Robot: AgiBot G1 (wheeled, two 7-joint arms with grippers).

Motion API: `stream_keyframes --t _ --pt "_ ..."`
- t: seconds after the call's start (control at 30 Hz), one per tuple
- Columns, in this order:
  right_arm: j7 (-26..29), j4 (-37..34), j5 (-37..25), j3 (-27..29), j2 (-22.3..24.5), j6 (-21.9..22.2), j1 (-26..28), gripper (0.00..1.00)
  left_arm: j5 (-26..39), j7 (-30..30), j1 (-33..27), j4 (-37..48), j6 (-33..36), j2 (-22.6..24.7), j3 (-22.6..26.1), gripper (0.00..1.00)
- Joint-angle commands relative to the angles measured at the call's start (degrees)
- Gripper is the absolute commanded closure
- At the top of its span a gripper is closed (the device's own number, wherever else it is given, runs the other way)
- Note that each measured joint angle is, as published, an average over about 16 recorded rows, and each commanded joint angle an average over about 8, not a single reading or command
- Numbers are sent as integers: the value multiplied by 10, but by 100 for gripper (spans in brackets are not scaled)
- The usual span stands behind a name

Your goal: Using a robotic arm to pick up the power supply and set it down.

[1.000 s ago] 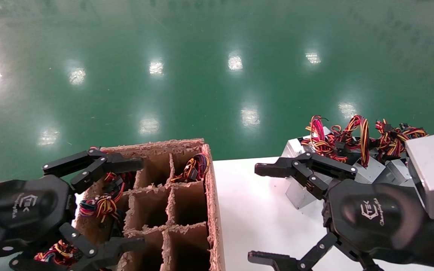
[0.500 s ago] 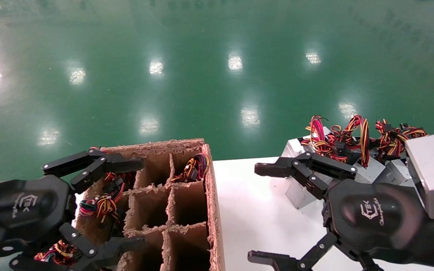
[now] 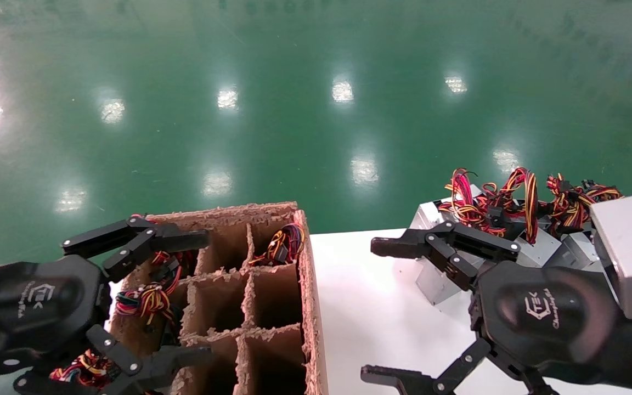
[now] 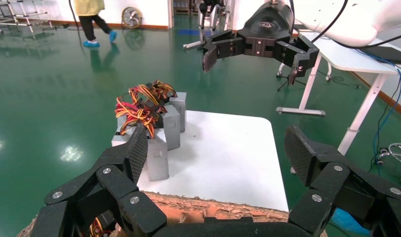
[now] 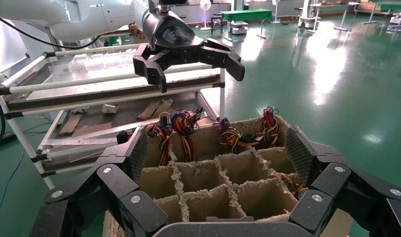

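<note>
This is a factory or workshop hall. A glossy green painted floor (image 3: pixel 305 109) spreads wide on every side and mirrors rows of ceiling lights. Beyond the left arm's jaws stands a white worktop (image 4: pixel 223 153) on a metal leg, with another white table (image 4: pixel 356 61) farther off and cables trailing on the floor. Behind the divided cardboard crate (image 5: pixel 223 168) ahead of the right arm's jaws is a tube-frame rack (image 5: pixel 90 94) holding scraps of card. Standing fans (image 4: pixel 132 17), more tables and a walking person (image 4: pixel 92 22) fill the far background.
</note>
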Motion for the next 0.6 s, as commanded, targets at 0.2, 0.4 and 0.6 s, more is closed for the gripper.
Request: stream_keyframes --t 0.2,0.4,0.6 --pt "0 0 0 0 0 0 0 0 0 0 0 0 0 0 0 0" --pt "0 0 0 0 0 0 0 0 0 0 0 0 0 0 0 0" --pt "0 0 0 0 0 0 0 0 0 0 0 0 0 0 0 0"
